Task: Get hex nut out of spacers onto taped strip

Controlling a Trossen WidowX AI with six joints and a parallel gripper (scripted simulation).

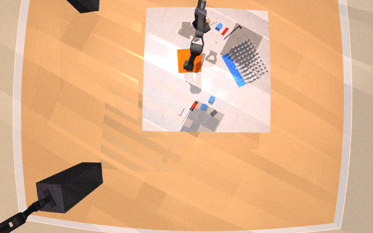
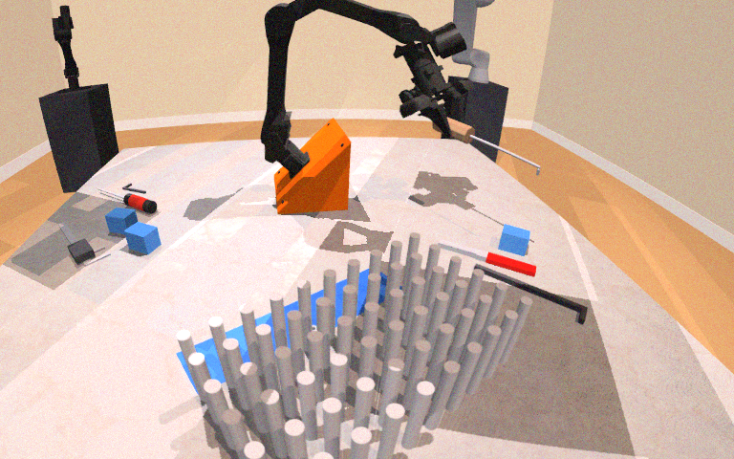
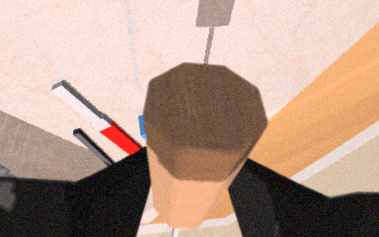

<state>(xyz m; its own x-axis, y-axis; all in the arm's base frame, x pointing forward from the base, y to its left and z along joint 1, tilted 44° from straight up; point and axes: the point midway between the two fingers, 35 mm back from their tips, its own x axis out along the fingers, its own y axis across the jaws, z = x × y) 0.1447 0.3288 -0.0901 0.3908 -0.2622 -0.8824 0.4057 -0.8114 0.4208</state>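
Note:
My gripper (image 2: pixel 441 120) (image 3: pixel 189 156) is shut on the wooden handle (image 1: pixel 208 20) (image 2: pixel 461 131) (image 3: pixel 202 143) of a hook tool. It holds the tool high above the table's far right corner, well away from the spacers. The thin metal rod (image 2: pixel 506 154) points outward and ends in a small hook. The field of standing grey spacers (image 1: pixel 248 61) (image 2: pixel 352 351) looks upright. The blue taped strip (image 1: pixel 232 71) (image 2: pixel 265 323) lies along its front. A tiny pale speck (image 1: pixel 235 67) (image 2: pixel 314 327) lies at the strip's edge by the first spacer row; I cannot tell whether it is the nut.
A red-handled tool (image 1: pixel 224 31) (image 2: pixel 511 263), a black L-shaped key (image 1: pixel 233 30) (image 2: pixel 535 293) and a blue cube (image 1: pixel 219 26) (image 2: pixel 514 239) lie to the right of the field. The orange arm base (image 1: pixel 181 60) (image 2: pixel 319 178) stands mid-table. A red screwdriver (image 2: pixel 140 203), two blue cubes (image 2: pixel 142 238) and a grey block (image 2: pixel 80 251) lie far left.

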